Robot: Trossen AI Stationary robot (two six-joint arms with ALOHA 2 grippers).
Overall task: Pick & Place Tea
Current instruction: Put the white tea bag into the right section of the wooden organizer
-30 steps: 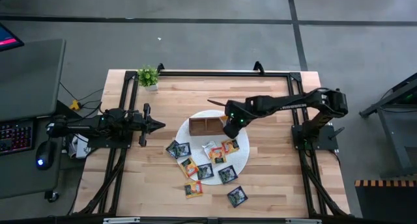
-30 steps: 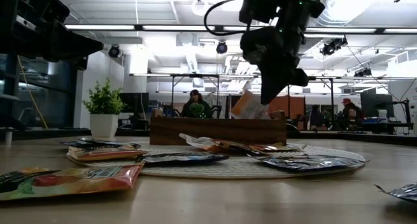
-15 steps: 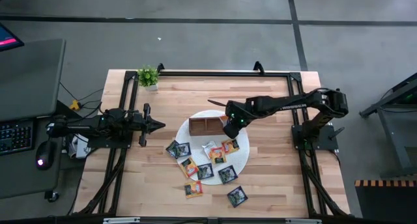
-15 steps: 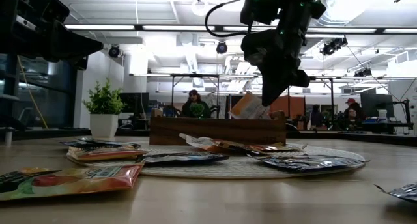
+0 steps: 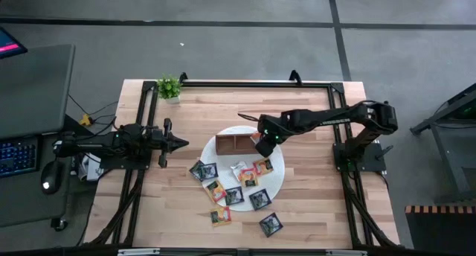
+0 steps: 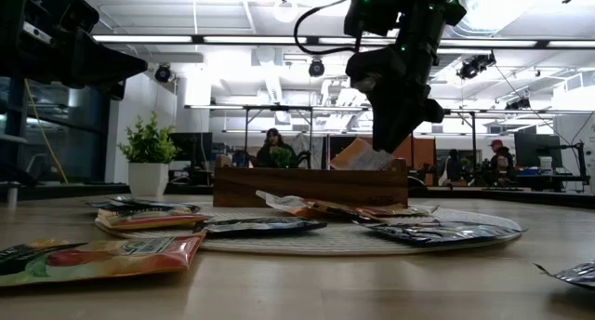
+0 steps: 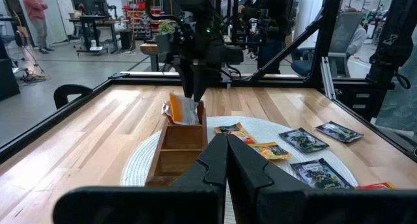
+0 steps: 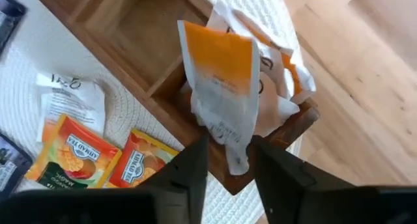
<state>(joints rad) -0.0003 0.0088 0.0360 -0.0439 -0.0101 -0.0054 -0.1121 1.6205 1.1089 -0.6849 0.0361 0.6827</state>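
We see the right tool (image 8: 227,160) releasing a white-orange tea sachet (image 8: 220,87) over the end compartment of the wooden box (image 8: 124,38). Risk: it catches the sachets already there and tips out. Left tool (image 5: 181,143) idles clenched, well apart.

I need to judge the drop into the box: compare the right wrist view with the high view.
Only the right wrist view shows the white-and-orange sachet between the right gripper fingers, over the end compartment where other sachets already lie. Only the high view shows the left gripper waiting shut beside the mat, the plant, and sachets off the mat. Both show the wooden box and the round mat.
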